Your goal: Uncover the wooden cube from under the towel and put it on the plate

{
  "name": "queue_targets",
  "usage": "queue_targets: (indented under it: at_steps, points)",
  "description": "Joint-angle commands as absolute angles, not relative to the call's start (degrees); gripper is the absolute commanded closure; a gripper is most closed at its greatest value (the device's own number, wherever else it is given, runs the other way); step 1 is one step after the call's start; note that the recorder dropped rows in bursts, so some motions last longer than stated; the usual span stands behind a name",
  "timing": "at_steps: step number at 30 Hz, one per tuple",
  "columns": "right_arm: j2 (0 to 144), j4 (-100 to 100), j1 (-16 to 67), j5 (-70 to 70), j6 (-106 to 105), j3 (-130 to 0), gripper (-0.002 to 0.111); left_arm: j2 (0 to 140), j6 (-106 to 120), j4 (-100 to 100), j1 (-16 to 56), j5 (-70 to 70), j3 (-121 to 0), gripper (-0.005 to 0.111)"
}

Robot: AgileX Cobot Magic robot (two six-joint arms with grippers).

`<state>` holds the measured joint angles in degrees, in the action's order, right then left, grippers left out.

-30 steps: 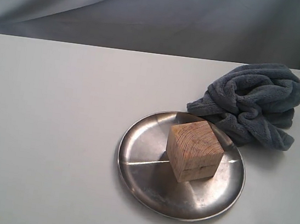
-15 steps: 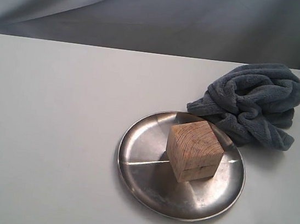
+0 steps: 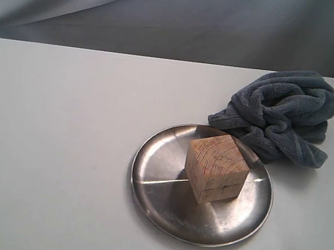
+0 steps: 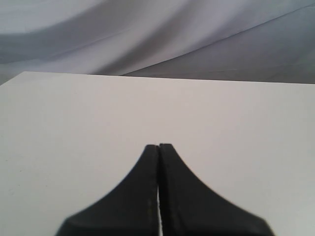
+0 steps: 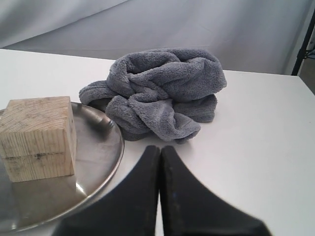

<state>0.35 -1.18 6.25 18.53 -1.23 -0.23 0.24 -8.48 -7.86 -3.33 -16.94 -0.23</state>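
Exterior view: white table, with a grey draped backdrop behind it.

- Item one: the plate. Round, shiny steel, standing right of centre on the table.
- Item two: the wooden cube. Uncovered, it sits flat on the plate's floor, a little toward the towel side of the middle. One corner is turned to the camera, and a dark groove runs round its lower sides.
- Item three: the towel. Dark grey plush, bunched in a heap on the table just past the plate's far right rim. Nothing lies under its visible folds but the table.

The two grippers show only in the wrist views.

Right wrist view: the right gripper has its black fingers pressed together tip to tip with nothing between them. It is over bare table, near the plate's rim and the towel heap. From here the towel's lowest fold lies close against the rim; whether they touch cannot be told. The cube's end grain is plain.

Left wrist view: the left gripper has its fingers closed to a hairline seam and grips nothing. This view takes in only table and backdrop.
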Motion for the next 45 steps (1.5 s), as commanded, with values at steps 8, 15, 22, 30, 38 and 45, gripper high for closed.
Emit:
queue_targets:
  at_steps: [8, 15, 22, 30, 38, 45]
  points:
    - [0.0, -0.5, 6.4, 18.3, 2.4, 0.0, 0.108, 0.0, -8.7, -7.9, -3.4, -16.5, 0.0, 0.107]
    - [0.0, -0.5, 6.4, 18.7, 4.3, 0.0, 0.108, 0.0, -8.7, -7.9, -3.4, -16.5, 0.0, 0.107]
    - [0.0, -0.9, 6.4, 19.2, 4.1, 0.0, 0.108, 0.0, -8.7, -7.9, -3.4, -16.5, 0.0, 0.107]
    - [0.0, -0.9, 6.4, 19.2, 4.1, 0.0, 0.108, 0.0, -8.7, -7.9, -3.4, -16.5, 0.0, 0.107]
    - [0.0, -0.9, 6.4, 19.2, 4.2, 0.0, 0.108, 0.0, -8.7, -7.9, -3.4, -16.5, 0.0, 0.107]
    - [0.0, -0.9, 6.4, 19.2, 4.2, 0.0, 0.108, 0.0, -8.7, -7.9, -3.4, -16.5, 0.0, 0.107]
